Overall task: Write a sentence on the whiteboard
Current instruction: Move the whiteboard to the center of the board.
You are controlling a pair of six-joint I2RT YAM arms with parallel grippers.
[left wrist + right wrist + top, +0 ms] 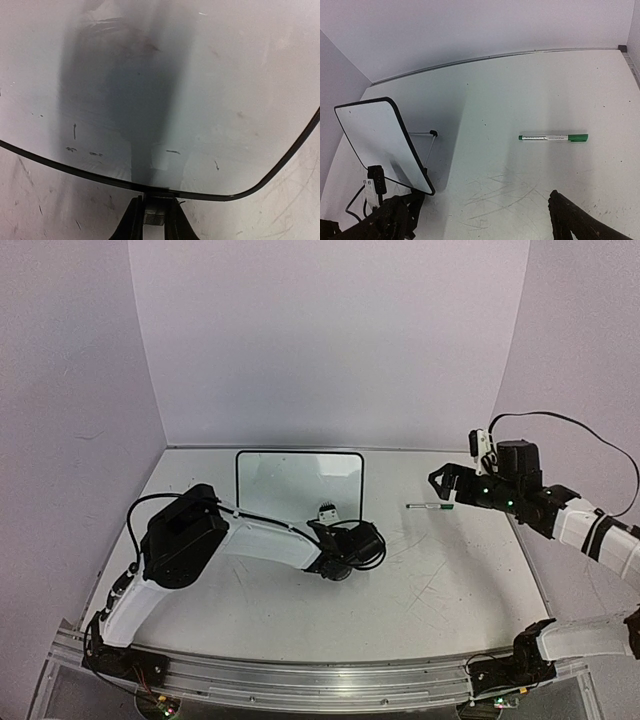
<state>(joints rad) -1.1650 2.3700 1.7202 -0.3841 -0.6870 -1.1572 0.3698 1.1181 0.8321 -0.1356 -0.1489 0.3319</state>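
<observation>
Pale lilac walls enclose a white, scratched surface (420, 600). At the right of the overhead view the right pincer (443, 487) is held wide open and empty. A marker (552, 137) with green ends lies on the surface just below it in that frame, touched by neither finger. In the right wrist view the marker is found right of centre, above the gap between the fingers. Its long axis runs left to right across the frame, so it lies crosswise to the pincer's line of approach, with the longer green part at the right end. The right arm is by far the nearer to it.

The left pincer (153, 207) is judged to be closed on the lower frame of the whiteboard (300, 485), near the board's lower right corner in the overhead view. The whiteboard stands upright at the upper centre of that frame, well apart from the marker.

No sentence is to be seen on it; only a few small dark ticks and smudges are shown toward the lower left of the left wrist view. A pale label band is carried on the marker's barrel, and a white tag (370, 184) sits by the left pincer, but nothing on either can be read.
</observation>
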